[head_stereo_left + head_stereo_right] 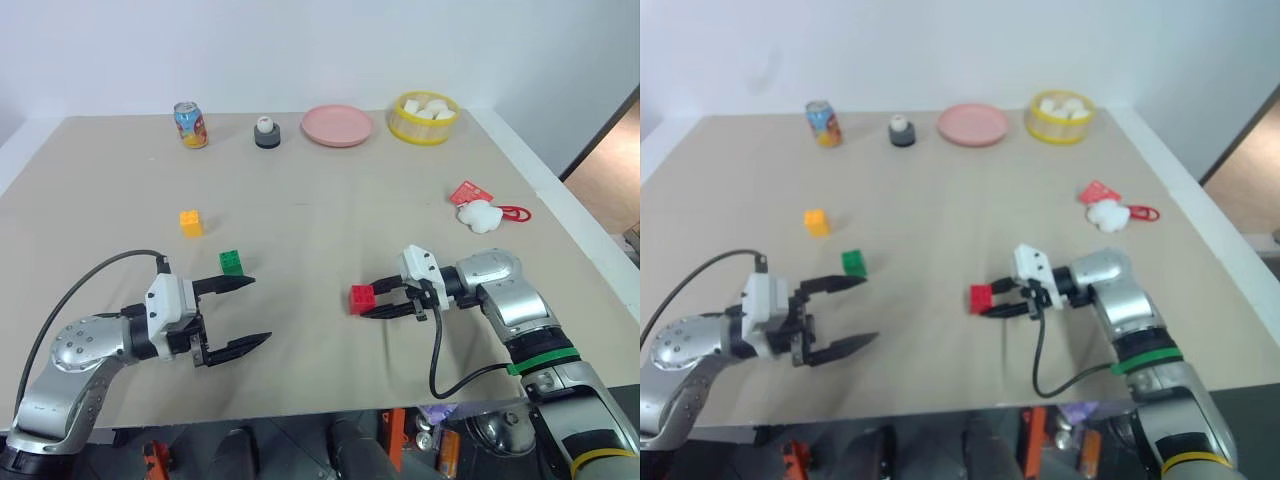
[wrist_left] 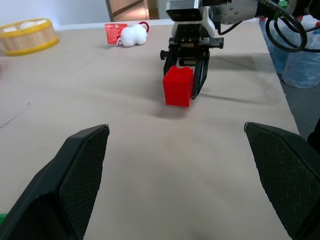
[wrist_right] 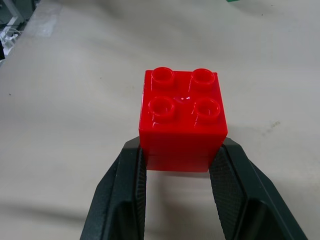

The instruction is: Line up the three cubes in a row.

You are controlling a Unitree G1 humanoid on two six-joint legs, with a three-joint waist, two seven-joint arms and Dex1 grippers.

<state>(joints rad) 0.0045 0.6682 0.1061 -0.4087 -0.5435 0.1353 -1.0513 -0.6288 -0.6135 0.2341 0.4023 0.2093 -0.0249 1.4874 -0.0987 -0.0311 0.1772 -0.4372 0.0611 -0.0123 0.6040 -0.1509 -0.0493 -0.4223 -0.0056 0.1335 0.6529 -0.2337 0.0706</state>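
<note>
Right wrist view shows the red cube (image 3: 182,121) pinched between the 2 black fingers (image 3: 125,195) of the right gripper (image 1: 385,303), studs facing up, its lower part clamped at the fingertips. From the head camera, that cube sits at the near middle of the tan table (image 1: 330,210), with the right gripper reaching toward the robot's left. The left gripper (image 1: 244,314) is spread wide with nothing between its fingers, pointing toward the right gripper; the green cube (image 1: 231,262) lies just beside its far fingertip, on the table. The yellow-orange cube (image 1: 191,222) rests a little farther back and to the left of the green one. Along the far edge stand a soda can (image 1: 190,125), a pink plate (image 1: 337,125) and a yellow tub (image 1: 424,117). A white plush toy (image 1: 480,214) lies at the right.
</note>
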